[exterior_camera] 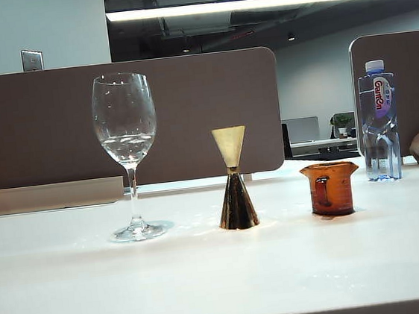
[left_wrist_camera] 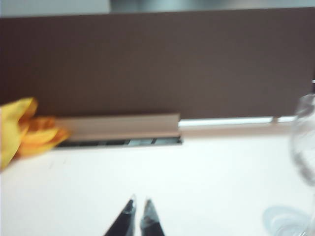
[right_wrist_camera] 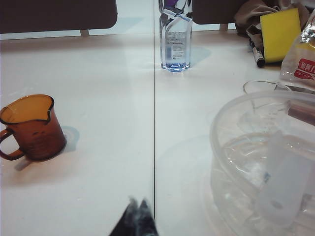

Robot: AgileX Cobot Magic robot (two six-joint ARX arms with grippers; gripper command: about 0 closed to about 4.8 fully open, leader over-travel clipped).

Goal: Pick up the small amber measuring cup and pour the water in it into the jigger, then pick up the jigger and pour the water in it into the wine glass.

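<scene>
Exterior view: low, level across the table (exterior_camera: 207, 277). Wrist views: low over it; left shares the wine glass (left_wrist_camera: 305, 147), right the amber cup (right_wrist_camera: 30, 128)

**Bystanders on the table**

A clear plastic water bottle (exterior_camera: 379, 121) is standing at three o'clock. A yellow sponge (right_wrist_camera: 279, 27) is lying beside a marker (right_wrist_camera: 256, 55), a clear plastic bowl (right_wrist_camera: 231, 147) sitting nearer. Yellow cloth (left_wrist_camera: 19, 132) is resting at nine o'clock.

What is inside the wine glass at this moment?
The wine glass holds a little clear water low in its bowl, with droplets on the inner wall. Nothing covers it. The left wrist view shows only its blurred edge.
</scene>
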